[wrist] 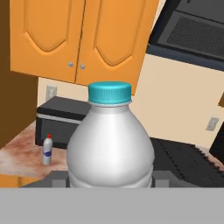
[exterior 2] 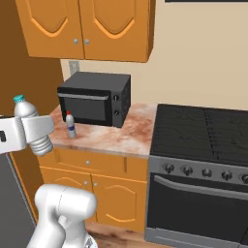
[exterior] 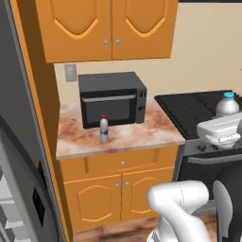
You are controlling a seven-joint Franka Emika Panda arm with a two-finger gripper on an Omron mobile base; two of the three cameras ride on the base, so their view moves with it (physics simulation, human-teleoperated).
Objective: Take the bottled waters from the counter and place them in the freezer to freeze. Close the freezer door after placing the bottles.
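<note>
The white two-finger claw (exterior 2: 30, 131) is clamped on the small clear plastic bottle with the light-blue cap (wrist: 110, 144), gripping it around its lower body. The bottle stands upright in the grip, cap on top, lifted well clear of the reddish-pink marbled stone surface (exterior: 137, 134). In the left base view it hangs above the black stovetop (exterior: 189, 111); in the right base view it sits off to the left of the surface, level with the black microwave (exterior 2: 95, 98).

The 2nd small clear bottle, the red-capped one with a blue-white label (exterior: 104, 129), stands upright on the surface just in front of the microwave's glass door, toward the front edge and nearer the left end than the right. It is well apart from the claw.

The microwave sits at the back of the surface against the beige wall, under the orange wooden wall cabinets (exterior: 111, 26). Orange base cabinets (exterior: 118, 189) carry the surface. At the left edge of the left base view a tall grey panel of the refrigerator (exterior: 19, 156) shows, with white shelf edges visible at its lower corner.
</note>
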